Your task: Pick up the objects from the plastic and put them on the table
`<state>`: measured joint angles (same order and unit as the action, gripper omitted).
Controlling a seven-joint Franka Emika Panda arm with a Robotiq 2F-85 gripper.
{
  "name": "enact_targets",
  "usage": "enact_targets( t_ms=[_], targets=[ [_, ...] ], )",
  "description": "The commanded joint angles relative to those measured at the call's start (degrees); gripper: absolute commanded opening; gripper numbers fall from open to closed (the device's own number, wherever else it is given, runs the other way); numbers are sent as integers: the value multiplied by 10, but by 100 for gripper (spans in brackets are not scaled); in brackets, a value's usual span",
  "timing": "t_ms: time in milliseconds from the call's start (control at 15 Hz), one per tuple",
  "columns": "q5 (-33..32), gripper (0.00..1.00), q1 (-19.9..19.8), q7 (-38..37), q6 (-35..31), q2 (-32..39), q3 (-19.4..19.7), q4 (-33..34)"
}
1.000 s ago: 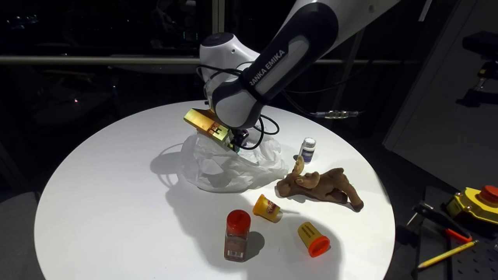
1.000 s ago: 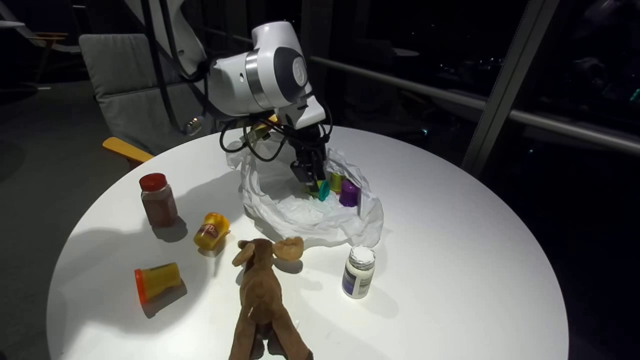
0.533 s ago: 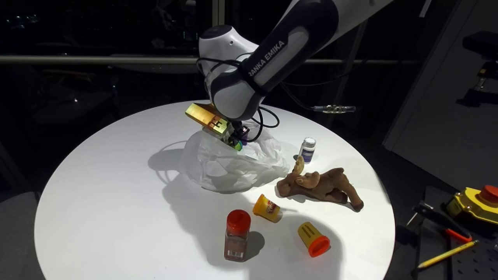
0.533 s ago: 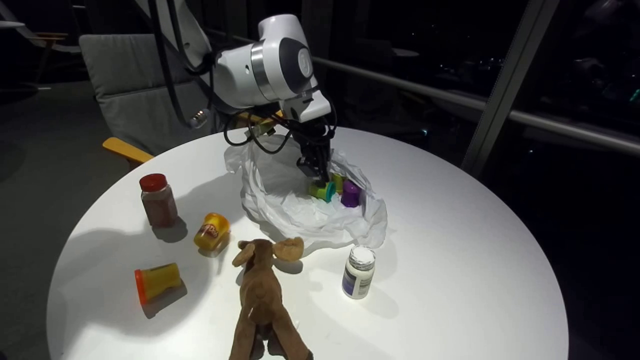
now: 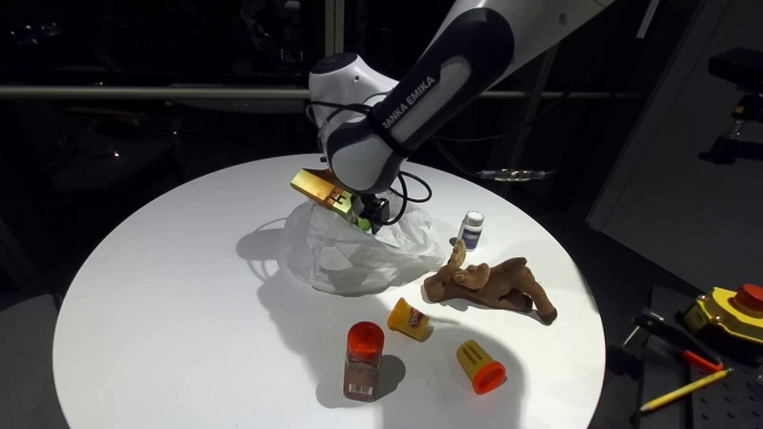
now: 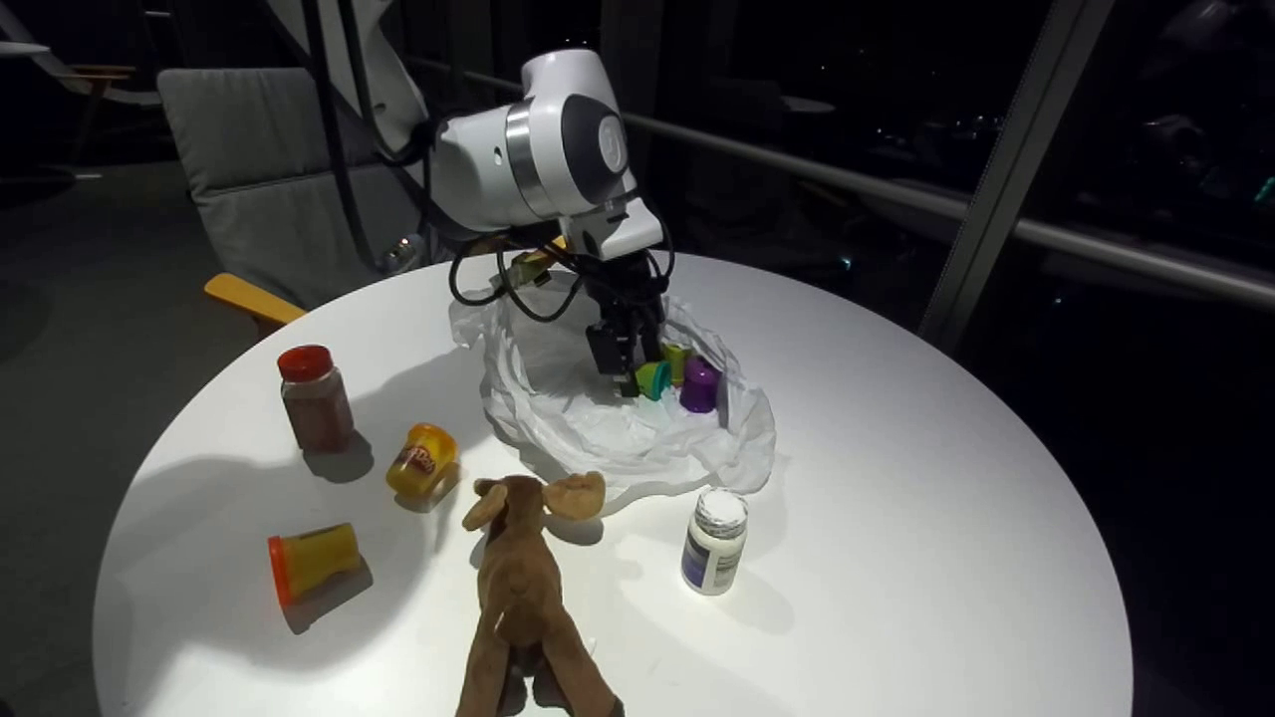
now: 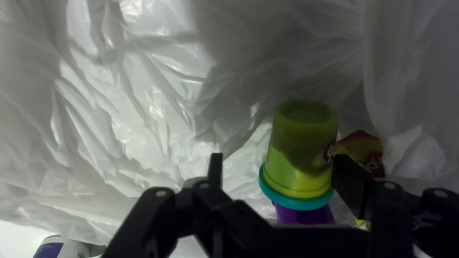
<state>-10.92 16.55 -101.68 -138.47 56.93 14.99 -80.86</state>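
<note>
Lime-green Play-Doh tub [image 7: 303, 157], teal-lidded and tipped on its side inside the white plastic bag [image 5: 346, 256], lies between the fingers [image 7: 215, 170] of your hand [image 7: 279, 161]. The hand stands wide, with a gap on one flank of the tub, so you have no grip on it yet. Sideways, the tub offers you a rounded body to pinch, likely why you straddle it there, and the crumpled walls around the hand probably keep the contents from rolling out. Just beside the hand, an exterior view gives you a purple tub [image 6: 700, 386] and a yellow-green tub [image 6: 676, 363]; in an exterior view where the bag's wall stands in the way, you get only a patch of the lime-green one [image 5: 363, 224]. Only the wrist view shows you the gap clearly, and even there you cannot tell whether the nearer finger touches. Outside the bag, apart from the hand, both exterior views show a stuffed moose [image 6: 522, 588], a red-lidded jar [image 5: 362, 360], a yellow Play-Doh tub [image 5: 409, 319] and an orange-lidded tub [image 5: 480, 366] on the tabletop [image 5: 179, 286], presumably where the task wants them; the wrist view has none of these and catches just part of the pill bottle [image 6: 714, 543].
</note>
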Motion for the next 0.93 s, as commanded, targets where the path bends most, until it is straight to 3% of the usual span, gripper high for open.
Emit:
enact_targets(
  t_ms=[0, 200, 267, 400, 733, 867],
  targets=[
    [-3, 100, -14, 14, 8, 24, -10, 35],
    [-1, 100, -17, 19, 10, 36, -12, 48],
    [0, 75, -17, 18, 8, 38, -12, 50],
    [-2, 73, -14, 13, 0, 31, -8, 45],
    [-16, 33, 6, -11, -19, -6, 15, 11],
    [-18, 22, 9, -12, -19, -24, 16, -5]
  ],
)
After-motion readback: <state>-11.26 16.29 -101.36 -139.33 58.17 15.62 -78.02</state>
